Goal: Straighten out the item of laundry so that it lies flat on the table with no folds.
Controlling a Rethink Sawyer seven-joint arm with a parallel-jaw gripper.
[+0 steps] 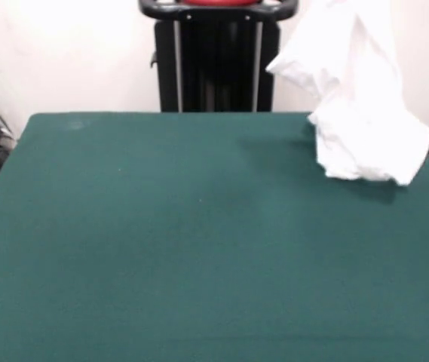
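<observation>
You have barely begun: the crumpled white cloth shirt (361,113) hangs bunched above the dark green felt worktop (199,249); flattening remains; fingers unseen, so I cannot tell their state.

White T-shirt (357,98) hangs bunched in the air over the far right corner of the table (184,249), running up out of the top of the front view. It's crumpled and heavily folded, no print showing, lower hem dangling just above the green cloth, its shadow on the felt beneath
</observation>
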